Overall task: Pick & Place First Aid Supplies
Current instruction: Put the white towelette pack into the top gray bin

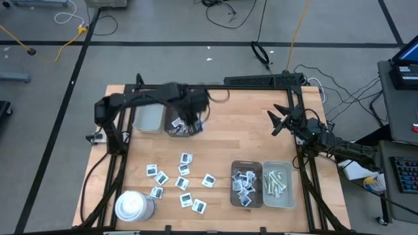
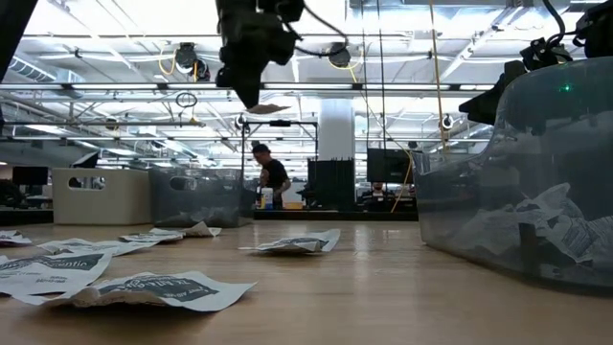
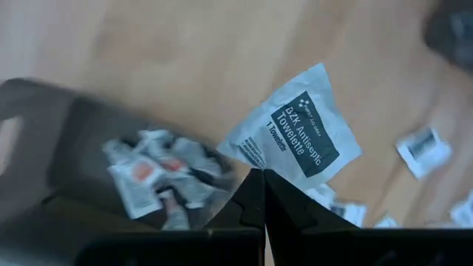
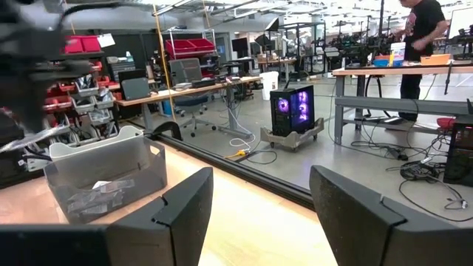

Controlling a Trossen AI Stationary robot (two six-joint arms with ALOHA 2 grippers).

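Note:
My left gripper hangs above the dark grey tray at the table's far left, shut on a white first aid packet with dark-blue print. In the low view the packet shows just under the gripper, high above the table. The tray below holds several packets. Several more packets lie flat and scattered on the wood in the middle. My right gripper waits open at the table's far right, its fingers level with nothing between them. My left gripper pinches the packet's edge near one corner between its two shut fingers. The fingers come from above, pointing down. The packet is lifted clear of the table and sticks out sideways from the fingertips, beside the dark tray's rim.
A pale tray stands left of the dark one. At the near right a brown tray holds packets and a pale tray holds wrapped strips. A large white cylinder stands at the near left. A person stands far behind the table.

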